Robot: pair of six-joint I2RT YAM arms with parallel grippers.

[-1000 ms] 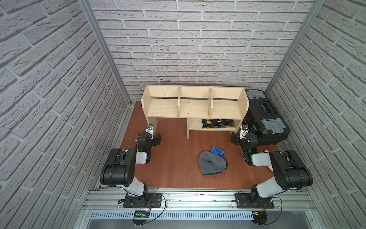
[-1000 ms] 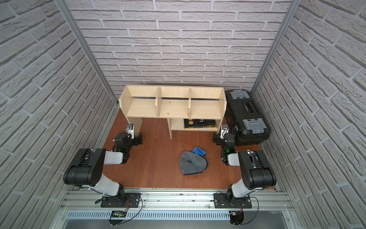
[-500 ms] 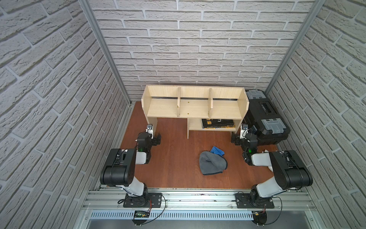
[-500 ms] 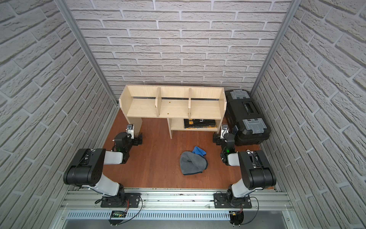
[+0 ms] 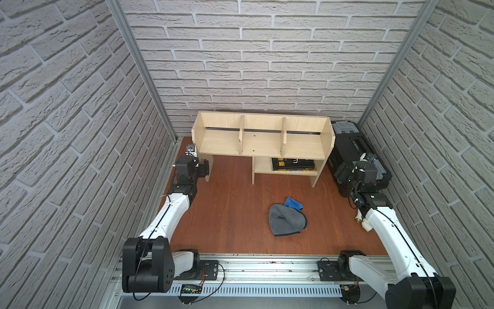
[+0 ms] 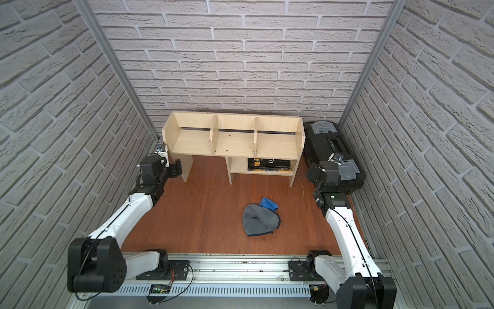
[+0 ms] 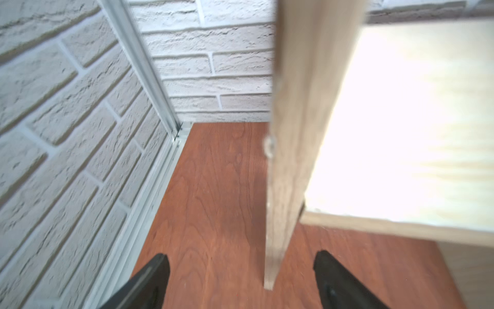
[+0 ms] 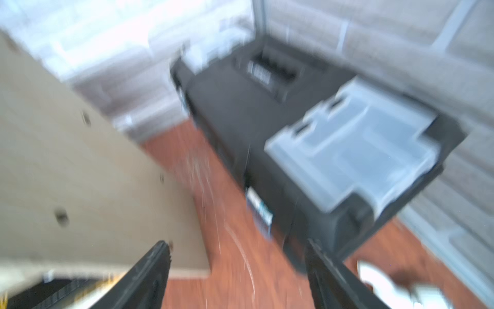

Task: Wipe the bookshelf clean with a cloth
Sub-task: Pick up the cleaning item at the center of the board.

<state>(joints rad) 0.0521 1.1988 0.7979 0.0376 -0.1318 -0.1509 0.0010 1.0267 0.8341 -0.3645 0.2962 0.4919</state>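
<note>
Lying crumpled before the bookshelf (image 5: pixel 263 141), the cloth (image 5: pixel 287 219) is best pinched at its raised fold by the nearer right gripper (image 8: pixel 238 246); it and the left gripper (image 7: pixel 240 260) are seen spread wide, empty.

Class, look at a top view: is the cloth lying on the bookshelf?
No, the cloth lies on the floor in front of the bookshelf, apart from it.

black toolbox (image 5: pixel 347 149) in far right corner | black-yellow flat pack (image 5: pixel 292 164) lying flat | white pipe fittings (image 5: pixel 365 222) near toolbox
</note>
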